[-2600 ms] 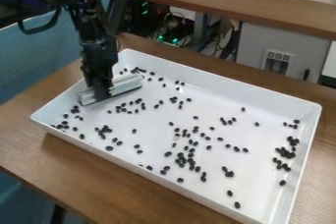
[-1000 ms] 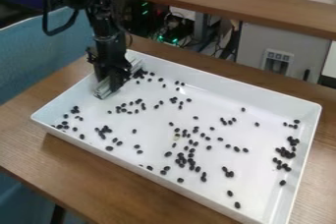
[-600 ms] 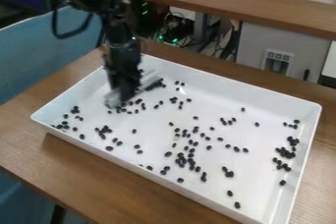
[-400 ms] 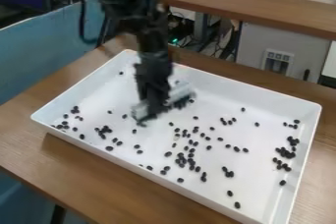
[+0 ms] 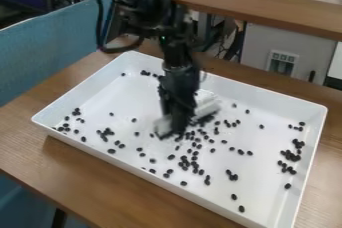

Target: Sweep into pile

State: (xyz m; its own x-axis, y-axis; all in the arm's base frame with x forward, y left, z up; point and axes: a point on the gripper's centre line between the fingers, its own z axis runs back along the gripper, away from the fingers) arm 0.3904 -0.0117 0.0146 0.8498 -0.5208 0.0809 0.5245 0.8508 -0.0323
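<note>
beans (image 5: 184,164), small and black, lie all over a big white tray (image 5: 100,153). the black gripper (image 5: 172,128) hangs down over the tray, at about the middle of the view and toward the far side. it is closed on a white sweeper (image 5: 208,104), and the sweeper pokes out on both sides of it. the gripper and sweeper are blurry, so i can't tell if the sweeper touches the tray floor.

lots of beans lie close together just beside the sweeper, along its near right edge. more of them run from there toward the near side of the tray, in a loose bunch. a few are just in front of the gripper's low end. another bunch is well apart from the gripper, by the right wall. some more beans are by the left corner, and a little group sits behind the gripper, near the far left corner. other beans are dotted between the bunches.

the tray is on a brown wood table (image 5: 40,144). a blue cover (image 5: 50,62) is at the left, and a wood shelf (image 5: 267,9) goes across the back.
</note>
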